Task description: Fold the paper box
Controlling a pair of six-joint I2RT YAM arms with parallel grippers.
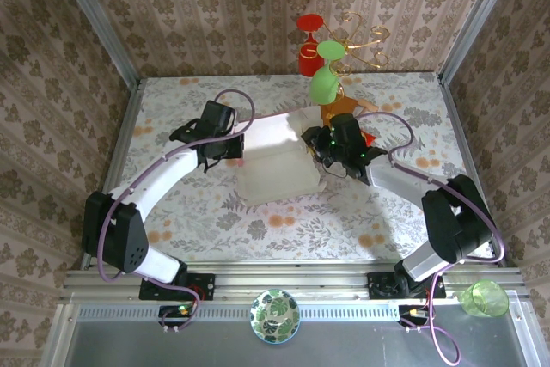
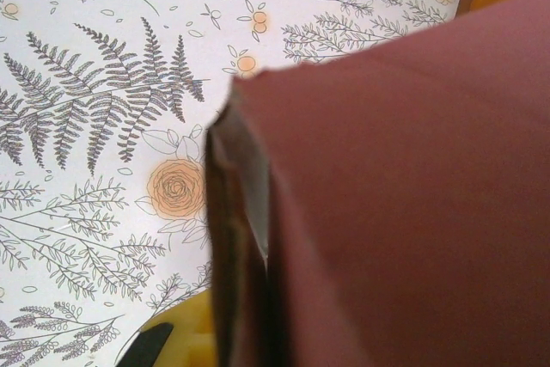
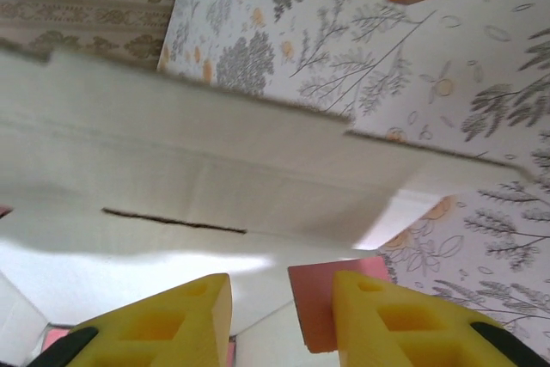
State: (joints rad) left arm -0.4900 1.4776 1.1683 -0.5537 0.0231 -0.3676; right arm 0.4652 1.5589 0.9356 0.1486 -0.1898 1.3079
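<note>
The paper box (image 1: 275, 165) lies mid-table, white inner side up, its walls partly raised. My left gripper (image 1: 230, 147) is at the box's left edge. In the left wrist view the pink cardboard (image 2: 404, 195) stands edge-on beside one yellow finger (image 2: 176, 337) and runs down into the shut jaws; the other finger is hidden behind it. My right gripper (image 1: 321, 149) is at the box's right edge. In the right wrist view the right gripper (image 3: 282, 290) is open over the white inside (image 3: 172, 169). A small pink flap (image 3: 314, 307) rests against its right finger.
A brown board (image 1: 344, 107) lies behind the box, with a small red packet (image 1: 369, 137) beside the right arm. Green (image 1: 325, 83) and red (image 1: 309, 49) plastic glasses and a gold wire stand (image 1: 361, 40) are at the back. Patterned walls enclose the table.
</note>
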